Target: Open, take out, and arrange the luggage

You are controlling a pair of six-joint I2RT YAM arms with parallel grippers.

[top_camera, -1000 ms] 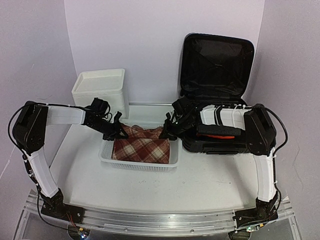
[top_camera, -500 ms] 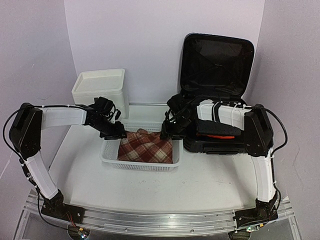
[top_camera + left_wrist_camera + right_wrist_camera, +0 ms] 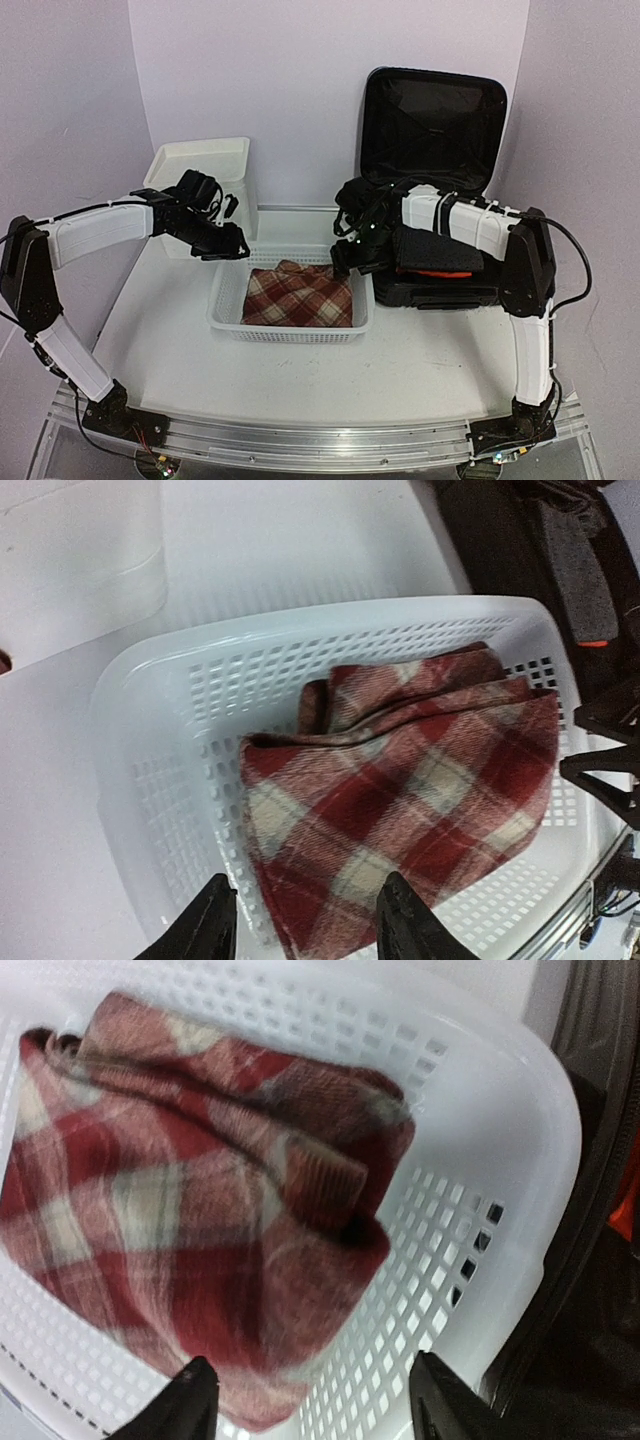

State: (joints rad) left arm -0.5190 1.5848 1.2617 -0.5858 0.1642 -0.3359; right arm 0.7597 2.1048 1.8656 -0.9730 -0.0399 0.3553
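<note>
White tabletop (image 3: pixel 400 380) and a pale lilac backdrop framed the station. The luggage (image 3: pixel 432 130) stood just behind and outboard of the right gripper (image 3: pixel 345 258), with its lid upright against the backdrop and its base flat on the table. A dark folded item (image 3: pixel 438 262) with an orange piece under it lay in the base, partly hidden by the right forearm.

Directly below and between the two grippers sat a white perforated basket (image 3: pixel 285 333). A folded red plaid cloth (image 3: pixel 298 297) lay inside it, filling most of its floor. A white box (image 3: pixel 200 165) stood behind the left gripper (image 3: pixel 228 243), near the backdrop.

Both wrist views showed the fingers parted with nothing between them. The left gripper hovered above the basket's left end and the right gripper above its right end. Neither touched the cloth.

Judgement: opening was complete and the plaid cloth had been delivered to the basket, so the step in hand was arranging the cloth there. More contents remained in the luggage.

The next move would call for the right gripper to stay over the basket and descend with jaws wide onto the plaid cloth. The left gripper should move back in to the cloth meanwhile. Snagging on the basket's edge was the main risk.
</note>
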